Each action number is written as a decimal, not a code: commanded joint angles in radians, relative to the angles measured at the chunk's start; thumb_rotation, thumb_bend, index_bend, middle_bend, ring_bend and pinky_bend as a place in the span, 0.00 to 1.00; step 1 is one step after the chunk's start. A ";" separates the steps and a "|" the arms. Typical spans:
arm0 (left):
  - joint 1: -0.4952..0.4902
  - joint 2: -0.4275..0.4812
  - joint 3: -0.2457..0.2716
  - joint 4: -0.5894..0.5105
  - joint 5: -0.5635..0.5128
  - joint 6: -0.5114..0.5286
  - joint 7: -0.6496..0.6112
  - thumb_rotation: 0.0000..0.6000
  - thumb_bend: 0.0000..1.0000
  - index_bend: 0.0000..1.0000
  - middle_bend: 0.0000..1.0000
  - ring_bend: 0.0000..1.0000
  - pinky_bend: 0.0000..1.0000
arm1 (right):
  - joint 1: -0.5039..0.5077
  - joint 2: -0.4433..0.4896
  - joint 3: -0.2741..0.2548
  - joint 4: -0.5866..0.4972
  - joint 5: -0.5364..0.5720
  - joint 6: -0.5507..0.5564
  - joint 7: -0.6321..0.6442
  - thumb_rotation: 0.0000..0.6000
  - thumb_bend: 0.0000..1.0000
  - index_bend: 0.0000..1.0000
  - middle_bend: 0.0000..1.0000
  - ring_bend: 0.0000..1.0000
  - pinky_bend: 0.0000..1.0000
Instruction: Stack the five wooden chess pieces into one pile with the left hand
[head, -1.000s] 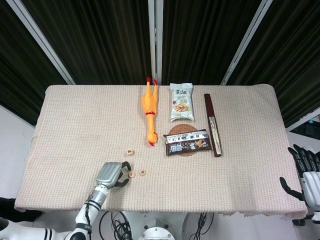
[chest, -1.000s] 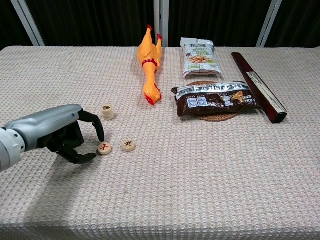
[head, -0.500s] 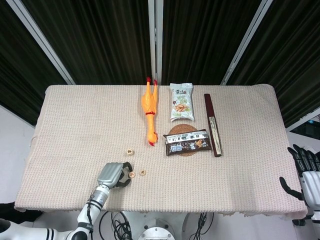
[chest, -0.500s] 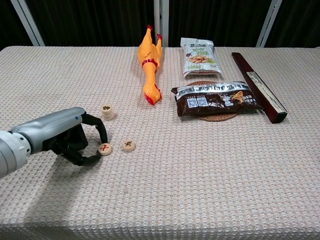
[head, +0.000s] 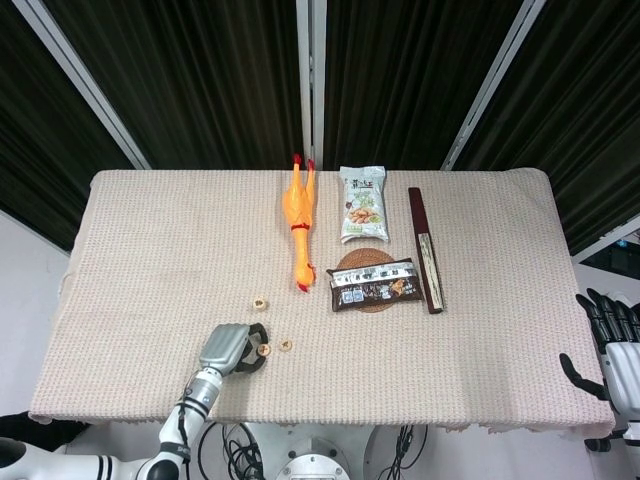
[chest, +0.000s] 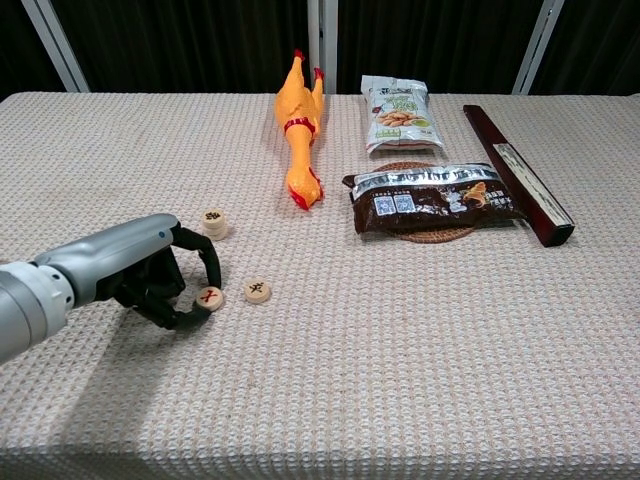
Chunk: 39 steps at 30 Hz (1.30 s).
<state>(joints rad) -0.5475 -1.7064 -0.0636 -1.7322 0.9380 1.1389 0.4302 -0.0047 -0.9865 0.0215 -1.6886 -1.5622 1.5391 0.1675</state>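
The left hand (chest: 160, 285) is lying low over the table (chest: 420, 330) near its front left edge, its dark fingers (chest: 205, 262) curling around the red-marked chess piece (chest: 209, 297); whether that piece is actually being gripped cannot be told from either view. A second single chess piece (chest: 258, 291) with a dark mark is lying just to the right of it, apart from the fingers. A short stack of chess pieces (chest: 214, 221) is standing a little farther back, untouched. The right hand (head: 612, 350) is hanging off the table's right edge with its fingers spread, holding nothing. A rubber chicken (chest: 301, 129), two snack packets (chest: 400, 101) (chest: 430, 196) and a long dark box (chest: 517, 172) are occupying the rear half.
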 joint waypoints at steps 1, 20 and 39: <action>0.001 -0.001 -0.002 0.001 -0.002 -0.001 0.000 1.00 0.29 0.48 1.00 1.00 1.00 | 0.000 0.000 0.000 0.000 0.000 -0.001 -0.001 1.00 0.29 0.00 0.00 0.00 0.00; -0.006 0.072 -0.045 -0.097 0.004 0.042 0.061 1.00 0.29 0.49 1.00 1.00 1.00 | -0.001 0.000 -0.001 0.000 -0.002 0.001 -0.001 1.00 0.29 0.00 0.00 0.00 0.00; -0.110 0.085 -0.174 -0.026 -0.149 -0.018 0.087 1.00 0.29 0.49 1.00 1.00 1.00 | 0.005 0.000 0.004 0.001 0.013 -0.012 0.000 1.00 0.29 0.00 0.00 0.00 0.00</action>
<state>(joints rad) -0.6519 -1.6230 -0.2343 -1.7637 0.7966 1.1244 0.5150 0.0000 -0.9864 0.0256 -1.6873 -1.5490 1.5272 0.1678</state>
